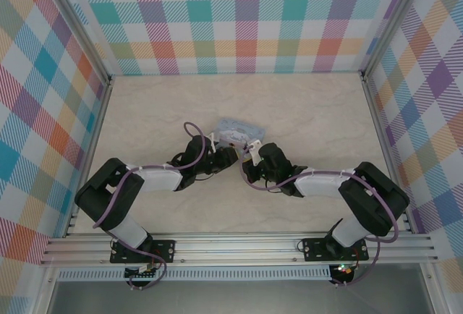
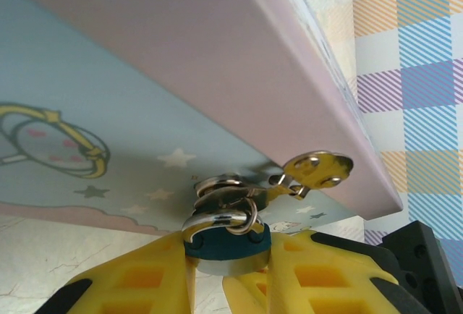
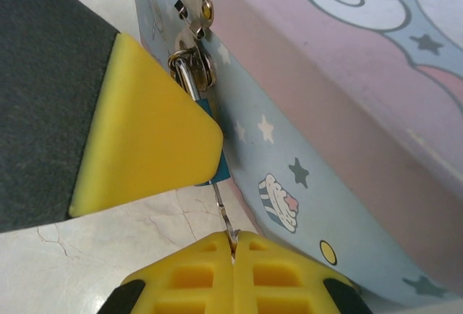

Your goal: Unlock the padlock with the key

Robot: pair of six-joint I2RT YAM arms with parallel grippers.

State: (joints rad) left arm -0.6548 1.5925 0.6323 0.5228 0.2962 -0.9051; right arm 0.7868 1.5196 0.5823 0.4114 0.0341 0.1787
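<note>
The left gripper [image 2: 228, 257] clamps the padlock [image 2: 226, 242] by its blue body, its shackle hooked onto the tin [image 2: 108, 111] just ahead. The right gripper [image 3: 233, 255] pinches the key [image 3: 221, 209], which runs forward from its fingertips to the padlock's body.

Pale blue tin [image 1: 236, 128] on marbled table [image 1: 145, 111]

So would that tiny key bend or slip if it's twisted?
Probably stiff: the key looks like metal and runs straight from the right gripper to the padlock. Being so thin and smooth, it might slip or turn in that pinch. It is likely very light.
</note>
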